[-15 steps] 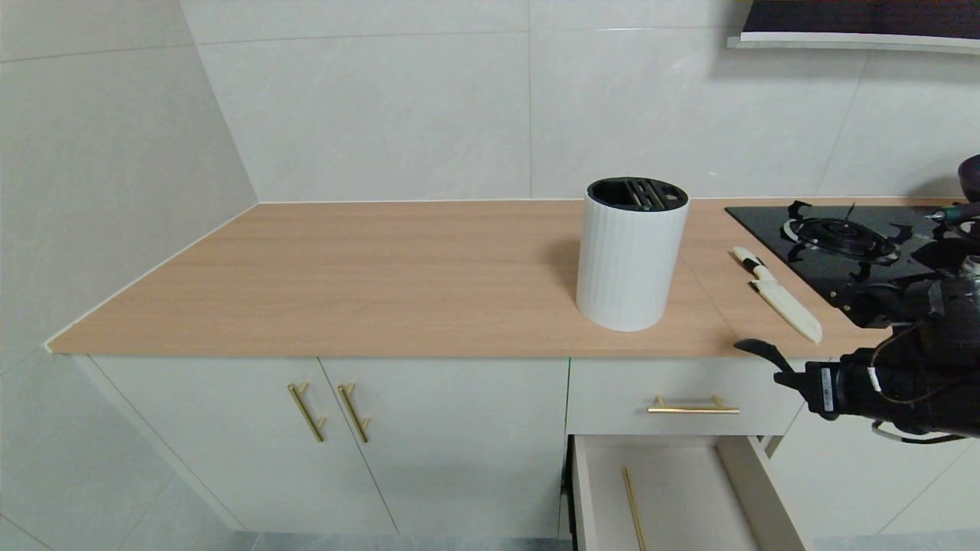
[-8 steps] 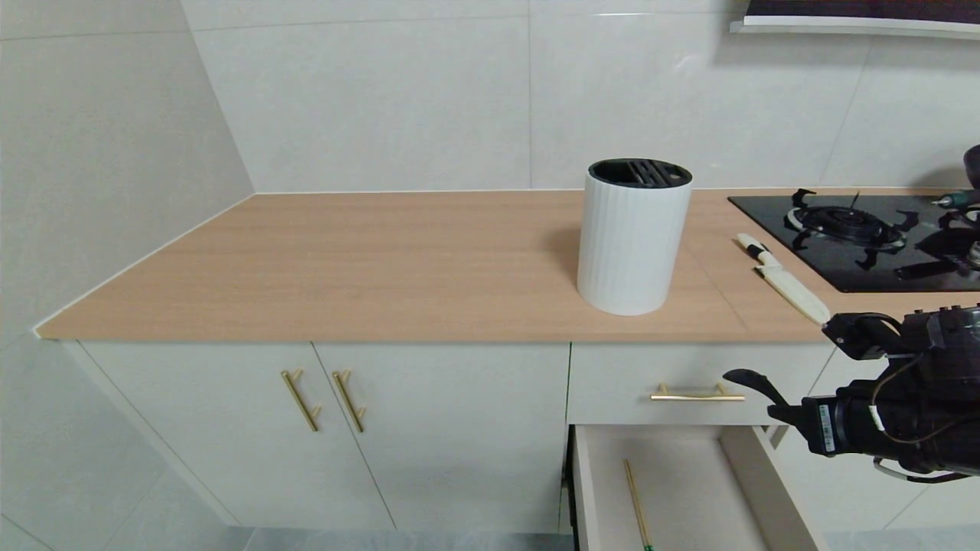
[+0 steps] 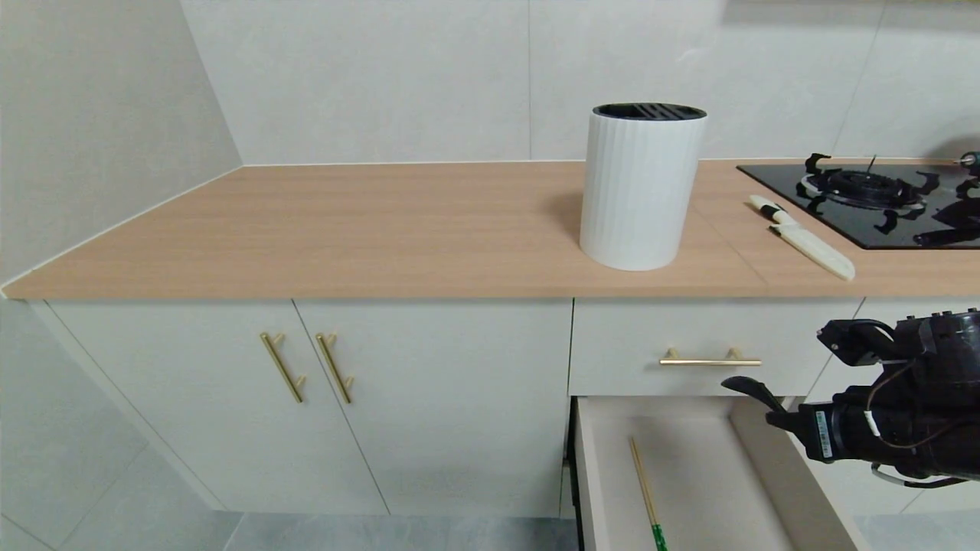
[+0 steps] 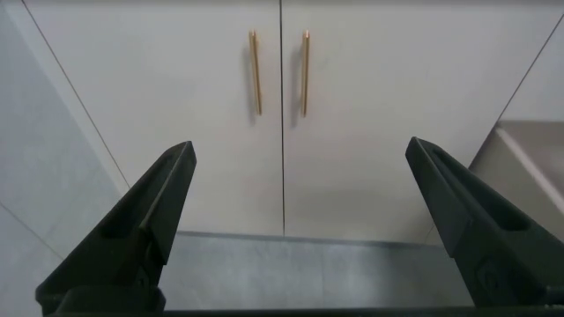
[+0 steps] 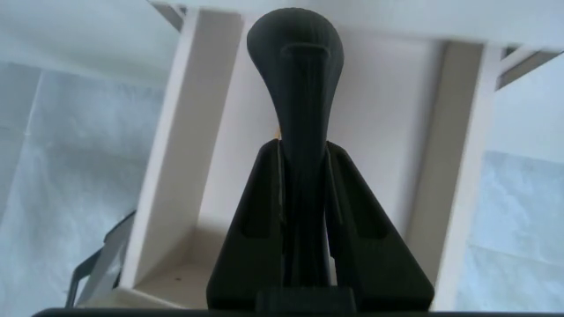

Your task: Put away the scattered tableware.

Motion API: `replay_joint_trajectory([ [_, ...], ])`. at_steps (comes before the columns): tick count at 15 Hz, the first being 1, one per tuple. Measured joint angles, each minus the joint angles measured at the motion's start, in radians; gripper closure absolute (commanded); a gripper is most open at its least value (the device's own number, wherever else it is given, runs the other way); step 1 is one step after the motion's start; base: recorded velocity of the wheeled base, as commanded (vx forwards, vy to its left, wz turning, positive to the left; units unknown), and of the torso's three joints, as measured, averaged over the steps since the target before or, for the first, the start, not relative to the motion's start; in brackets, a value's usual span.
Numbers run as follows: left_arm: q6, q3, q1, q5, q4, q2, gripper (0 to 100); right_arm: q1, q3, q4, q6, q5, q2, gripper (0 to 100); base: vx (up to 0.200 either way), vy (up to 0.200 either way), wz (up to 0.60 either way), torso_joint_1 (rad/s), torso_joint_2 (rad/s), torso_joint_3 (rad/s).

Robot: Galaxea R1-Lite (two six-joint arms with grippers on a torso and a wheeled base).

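While the drawer is standing open to receive tableware, a chopstick lying inside, I am holding a black spoon in the right gripper just over its right side; the left gripper is hanging spread, left of the drawer, and the knife is waiting on the counter above.

Right gripper: fingers are closed on a black spoon's handle, held above the drawer.
Drawer: is seen pulled open, pale inside.

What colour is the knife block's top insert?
Black insert on a ribbed white block; clearest in the head view.
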Motion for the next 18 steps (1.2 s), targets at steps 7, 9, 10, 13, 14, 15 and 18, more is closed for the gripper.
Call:
replay_joint_trajectory([
  [7,0.0,0.0,0.0,0.0,0.0,0.0,0,0.0,0.001,-0.012,-0.002,-0.001,0.028,100,0.0,0.0,0.0,-0.144,0.47,0.313],
  [9,0.0,0.0,0.0,0.0,0.0,0.0,0,0.0,0.003,-0.013,-0.002,-0.001,0.032,100,0.0,0.0,0.0,-0.098,0.44,0.339],
  [10,0.0,0.0,0.0,0.0,0.0,0.0,0,0.0,0.003,-0.013,-0.002,-0.001,0.034,100,0.0,0.0,0.0,-0.051,0.26,0.193],
  [13,0.0,0.0,0.0,0.0,0.001,0.0,0,0.0,0.003,-0.015,-0.002,-0.006,0.044,100,0.0,0.0,0.0,-0.023,0.09,0.067],
  [14,0.0,0.0,0.0,0.0,0.001,0.0,0,0.0,0.002,-0.015,-0.002,-0.009,0.048,100,0.0,0.0,0.0,0.0,0.0,0.0],
  [15,0.0,0.0,0.0,0.0,0.001,0.0,0,0.001,0.002,-0.016,-0.002,-0.011,0.05,100,0.0,0.0,0.0,0.0,0.0,0.0],
  [18,0.0,0.0,0.0,0.001,0.0,0.0,0,0.04,0.0,-0.015,0.0,-0.041,0.074,100,0.0,0.0,0.0,0.0,0.0,0.0],
])
